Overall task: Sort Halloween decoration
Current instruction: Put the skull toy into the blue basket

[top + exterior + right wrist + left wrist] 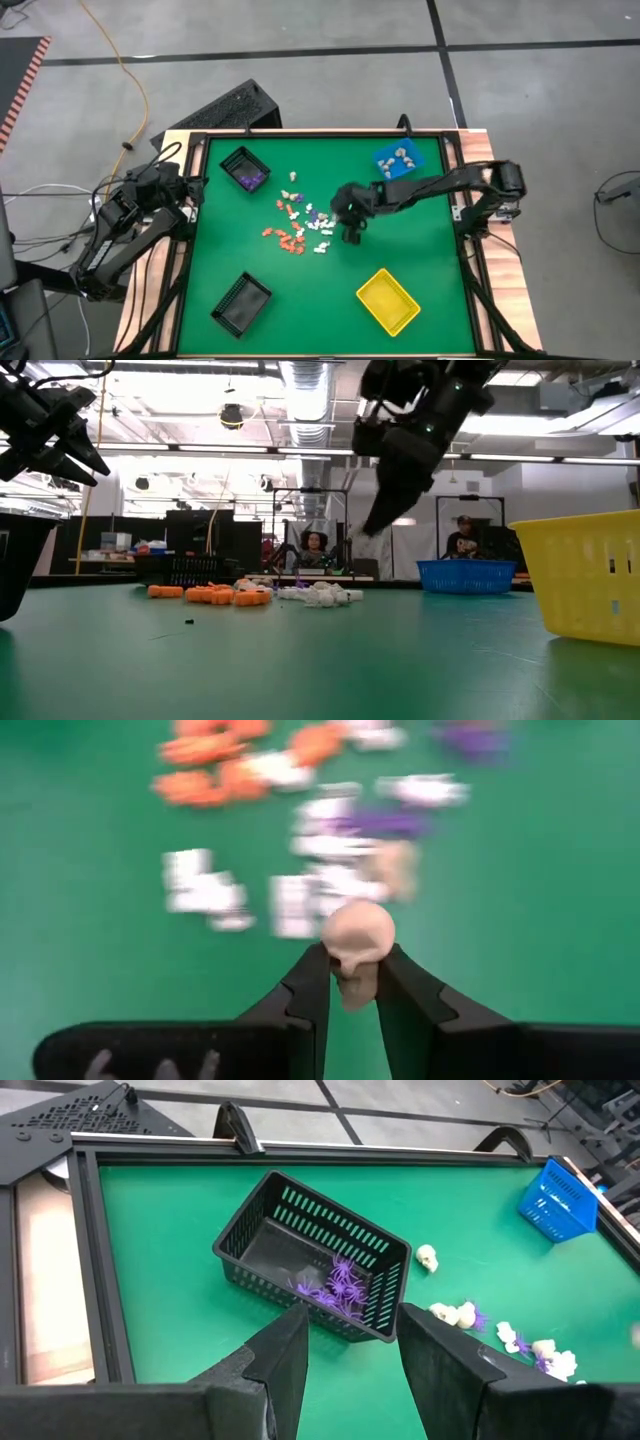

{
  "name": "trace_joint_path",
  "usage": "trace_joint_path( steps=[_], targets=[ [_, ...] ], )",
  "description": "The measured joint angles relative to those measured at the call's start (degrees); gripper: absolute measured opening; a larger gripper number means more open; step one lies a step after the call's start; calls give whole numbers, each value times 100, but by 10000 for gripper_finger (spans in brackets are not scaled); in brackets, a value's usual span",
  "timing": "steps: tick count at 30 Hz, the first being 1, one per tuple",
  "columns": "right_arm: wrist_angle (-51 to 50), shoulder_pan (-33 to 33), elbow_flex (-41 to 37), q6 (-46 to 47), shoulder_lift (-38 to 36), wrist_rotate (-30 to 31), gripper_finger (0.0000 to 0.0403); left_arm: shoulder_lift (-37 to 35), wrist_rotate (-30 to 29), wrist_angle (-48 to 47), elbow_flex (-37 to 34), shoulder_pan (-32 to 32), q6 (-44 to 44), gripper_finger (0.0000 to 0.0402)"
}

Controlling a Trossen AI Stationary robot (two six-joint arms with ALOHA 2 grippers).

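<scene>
The right hand pinches a beige skull above the scattered decorations; the surface lies below. The left hand hangs spread near the black bin.

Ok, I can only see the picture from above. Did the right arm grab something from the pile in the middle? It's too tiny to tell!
Observer: Yes. In the right wrist view, the right gripper pinches a little beige skull between its fingers.
Operator: Is it up off the table?
Observer: Yes. In the low view that gripper hangs well above the green table, higher than the pile.
Operator: What's the purple stuff in the black bin near the left arm?
Observer: The left wrist view shows spidery purple pieces lying inside the black bin.
</scene>
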Motion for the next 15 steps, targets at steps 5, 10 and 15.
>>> trace_joint_path(
  steps=[5,10,15],
  targets=[
    [-1149,-833,3,178,-660,922,93,0,0,0,0,-1,1,143],
    [-2228,-1737,3,614,-1069,1362,94,2,-2,1,2,0,2,143],
    [-2643,-2559,-43,727,-1114,1543,95,2,0,0,2,-1,2,143]
  ],
)
